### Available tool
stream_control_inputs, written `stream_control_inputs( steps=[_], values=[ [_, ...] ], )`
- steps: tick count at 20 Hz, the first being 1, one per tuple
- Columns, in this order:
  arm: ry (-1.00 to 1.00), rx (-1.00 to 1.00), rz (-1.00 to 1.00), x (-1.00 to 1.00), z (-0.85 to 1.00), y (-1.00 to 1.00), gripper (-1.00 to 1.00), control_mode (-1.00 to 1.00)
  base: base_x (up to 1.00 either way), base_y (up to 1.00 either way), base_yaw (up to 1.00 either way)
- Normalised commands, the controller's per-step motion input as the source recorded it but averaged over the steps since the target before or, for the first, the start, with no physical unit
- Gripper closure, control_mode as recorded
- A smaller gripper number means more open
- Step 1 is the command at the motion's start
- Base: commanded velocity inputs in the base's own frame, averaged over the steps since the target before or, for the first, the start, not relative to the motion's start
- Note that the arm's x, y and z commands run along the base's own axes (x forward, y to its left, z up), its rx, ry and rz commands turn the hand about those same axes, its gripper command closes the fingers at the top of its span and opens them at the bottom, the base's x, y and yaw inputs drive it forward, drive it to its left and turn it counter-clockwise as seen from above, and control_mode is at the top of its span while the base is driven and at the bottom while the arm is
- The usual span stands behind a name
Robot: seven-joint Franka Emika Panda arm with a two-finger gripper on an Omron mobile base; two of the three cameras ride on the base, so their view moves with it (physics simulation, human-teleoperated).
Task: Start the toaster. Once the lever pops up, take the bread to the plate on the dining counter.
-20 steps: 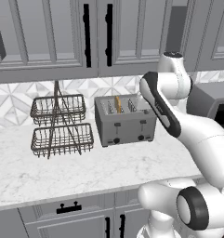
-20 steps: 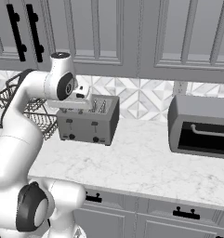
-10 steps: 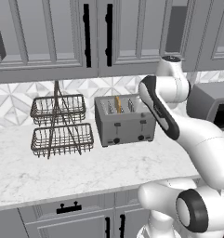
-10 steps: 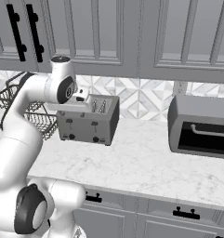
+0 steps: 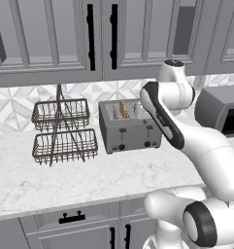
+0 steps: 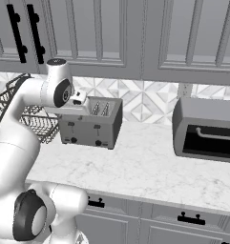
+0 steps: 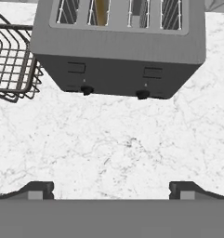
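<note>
Down comes my arm from where it was a second ago, elbow sinking a touch beside the toaster, while the toaster itself sits just where it did on the marble counter. My gripper hangs above the counter just in front of the toaster, jaws spread wide, nothing between them, both fingertips far apart at the bottom of the hand view. Below me I see the toaster's front face with two small dark knobs low down and the lever slots above them. The bread stands upright in the toaster, second slot from the basket end, its golden crust showing above the top in the left base view. Just beside the toaster, on the side away from the oven, stands the two-tier wire basket, close to the toaster's end wall but I cannot tell if it touches. Well apart from the toaster on its other side sits the grey oven with its dark window. Grey cabinets hang above the toaster.
</note>
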Motion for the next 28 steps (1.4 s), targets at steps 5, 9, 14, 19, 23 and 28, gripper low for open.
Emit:
stream_control_inputs(
  steps=[5, 9, 14, 19, 23, 28],
  values=[
    [-0.06, 0.00, 0.00, 0.07, -0.13, 0.19, 1.00, -1.00, 0.00, 0.00, 0.00],
    [-0.08, 0.00, 0.00, 0.13, -0.16, 0.32, 1.00, -1.00, 0.00, 0.00, 0.00],
    [-0.12, 0.00, 0.00, 0.03, -0.21, 0.25, 1.00, -1.00, 0.00, 0.00, 0.00],
    [-0.12, 0.00, 0.00, 0.08, -0.14, 0.25, 1.00, -1.00, 0.00, 0.00, 0.00],
    [-0.02, 0.00, 0.00, 0.22, 0.00, 0.19, 1.00, -1.00, 0.00, 0.00, 0.00],
    [0.00, 0.00, 0.00, 0.30, 0.00, 0.06, 1.00, -1.00, 0.00, 0.00, 0.00]
  ],
)
